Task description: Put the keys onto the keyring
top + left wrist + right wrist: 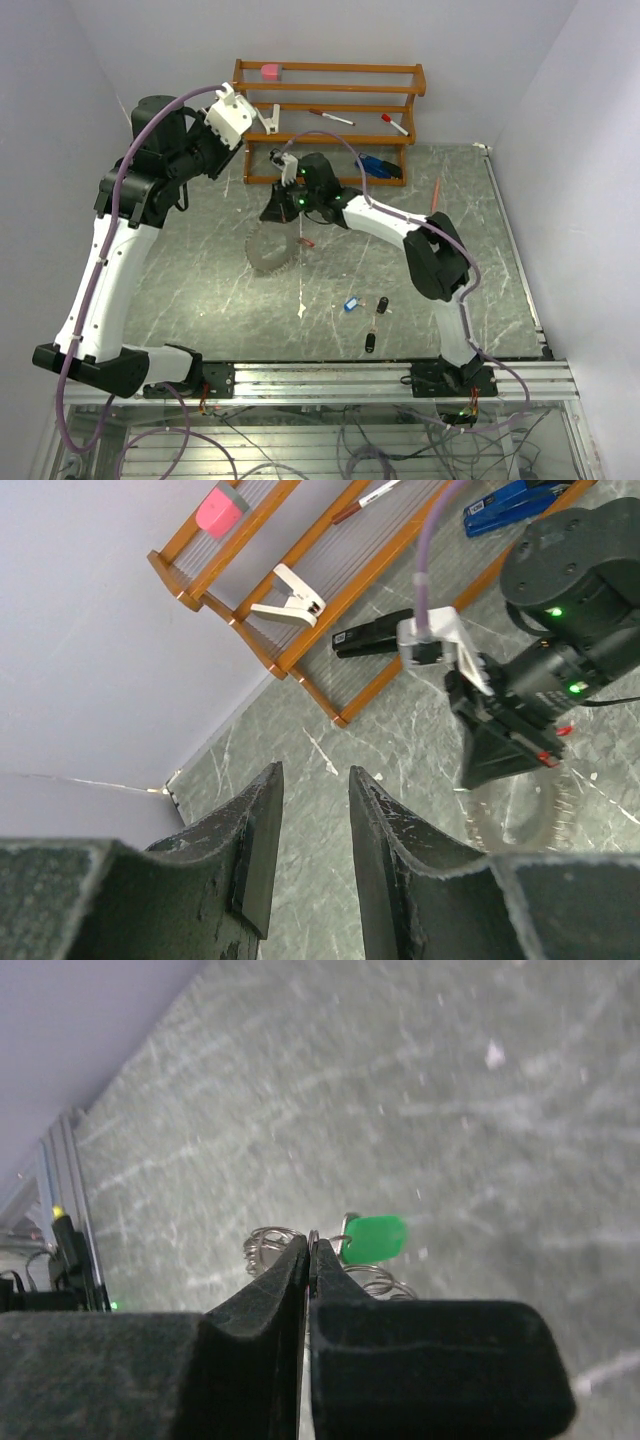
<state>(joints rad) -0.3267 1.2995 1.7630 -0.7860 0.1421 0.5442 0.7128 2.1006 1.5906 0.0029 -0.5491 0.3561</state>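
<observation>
Right wrist view: keyring [268, 1244] mostly hidden behind the right gripper [308, 1260]; only wire loops show. Green key [375, 1238] blurred, blade not discernible. Top view: loose keys [383, 305] small but visible.

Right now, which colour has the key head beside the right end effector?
The key head is green, clearest in the right wrist view.

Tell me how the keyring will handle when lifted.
The keyring looks like thin coiled wire, so it is probably light and springy. The right tool pinches only its rim, so it may swing or pivot. The green key seems attached and would likely dangle.
</observation>
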